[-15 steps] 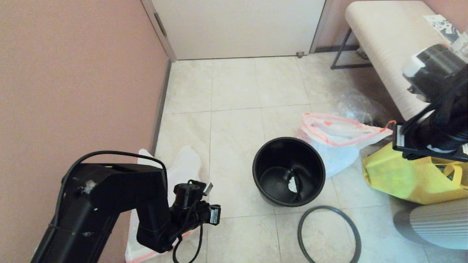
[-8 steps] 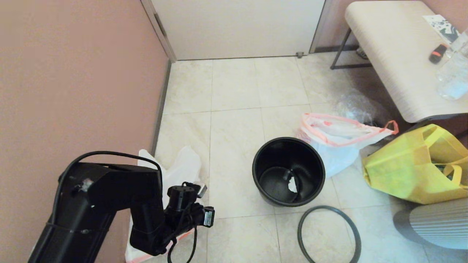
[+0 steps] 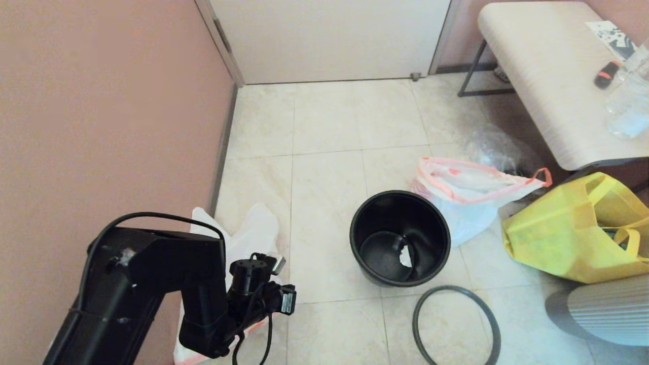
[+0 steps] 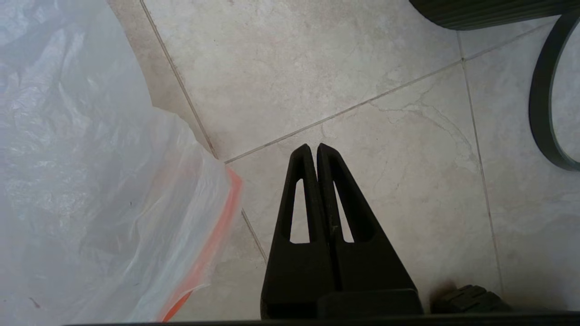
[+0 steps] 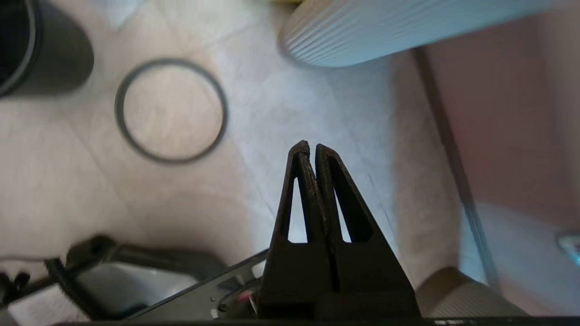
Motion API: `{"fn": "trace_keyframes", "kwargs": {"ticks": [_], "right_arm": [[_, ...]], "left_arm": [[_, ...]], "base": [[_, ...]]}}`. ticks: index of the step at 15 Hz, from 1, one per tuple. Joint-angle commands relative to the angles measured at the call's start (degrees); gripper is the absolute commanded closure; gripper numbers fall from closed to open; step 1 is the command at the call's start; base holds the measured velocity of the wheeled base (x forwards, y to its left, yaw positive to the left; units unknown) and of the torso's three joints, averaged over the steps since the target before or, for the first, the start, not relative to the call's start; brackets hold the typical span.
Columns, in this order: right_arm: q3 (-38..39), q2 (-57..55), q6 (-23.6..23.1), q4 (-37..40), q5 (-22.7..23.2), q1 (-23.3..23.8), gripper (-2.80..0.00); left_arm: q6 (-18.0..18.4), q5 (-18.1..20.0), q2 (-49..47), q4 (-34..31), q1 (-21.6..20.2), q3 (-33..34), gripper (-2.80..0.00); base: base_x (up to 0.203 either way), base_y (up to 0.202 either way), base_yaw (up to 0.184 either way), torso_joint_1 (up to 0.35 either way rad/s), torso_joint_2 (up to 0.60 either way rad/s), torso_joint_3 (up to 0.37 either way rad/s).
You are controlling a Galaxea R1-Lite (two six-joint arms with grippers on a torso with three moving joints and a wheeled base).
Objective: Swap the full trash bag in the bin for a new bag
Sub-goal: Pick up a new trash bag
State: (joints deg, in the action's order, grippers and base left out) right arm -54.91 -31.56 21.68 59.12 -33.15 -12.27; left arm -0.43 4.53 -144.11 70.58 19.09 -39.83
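Black bin (image 3: 400, 238) unlined, closed left end effector (image 4: 313, 149) beside new bag (image 4: 90, 190)

I find no text I can read anywhere around me. My left arm carries a small white label (image 3: 287, 303) on the wrist, just behind my left claw, but its marks are too small to make out. Far off to the right of that claw, at the back corner of the bench (image 3: 537, 61), a white sheet (image 3: 611, 35) bears black print, and no word or number on it can be made out either. The full trash bag (image 3: 469, 203) beyond the bin (image 3: 400, 238) shows no legible lettering from here.
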Motion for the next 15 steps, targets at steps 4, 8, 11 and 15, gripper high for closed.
{"fn": "trace_keyframes", "kwargs": {"ticks": [4, 8, 11, 15], "right_arm": [[10.5, 14.2, -8.1, -1.7, 13.3, 17.5, 0.00], [23.4, 14.9, -15.4, -15.9, 25.1, 18.4, 0.00], [36.7, 15.0, -21.5, -29.0, 27.5, 17.2, 0.00], [49.2, 19.3, -25.3, -50.1, 29.7, 11.1, 0.00]], "left_arm": [[0.5, -0.1, -1.0, 0.4, -0.1, -0.7, 0.00], [0.7, -0.1, -1.1, 0.4, -0.1, -0.8, 0.00], [0.7, -0.1, -1.3, 0.4, -0.1, -1.1, 0.00], [0.7, -0.1, -1.3, 0.4, -0.1, -1.0, 0.00]], "base": [[0.000, 0.000, 0.000, 0.000, 0.00, 0.000], [0.000, 0.000, 0.000, 0.000, 0.00, 0.000], [0.000, 0.000, 0.000, 0.000, 0.00, 0.000], [0.000, 0.000, 0.000, 0.000, 0.00, 0.000]]}}
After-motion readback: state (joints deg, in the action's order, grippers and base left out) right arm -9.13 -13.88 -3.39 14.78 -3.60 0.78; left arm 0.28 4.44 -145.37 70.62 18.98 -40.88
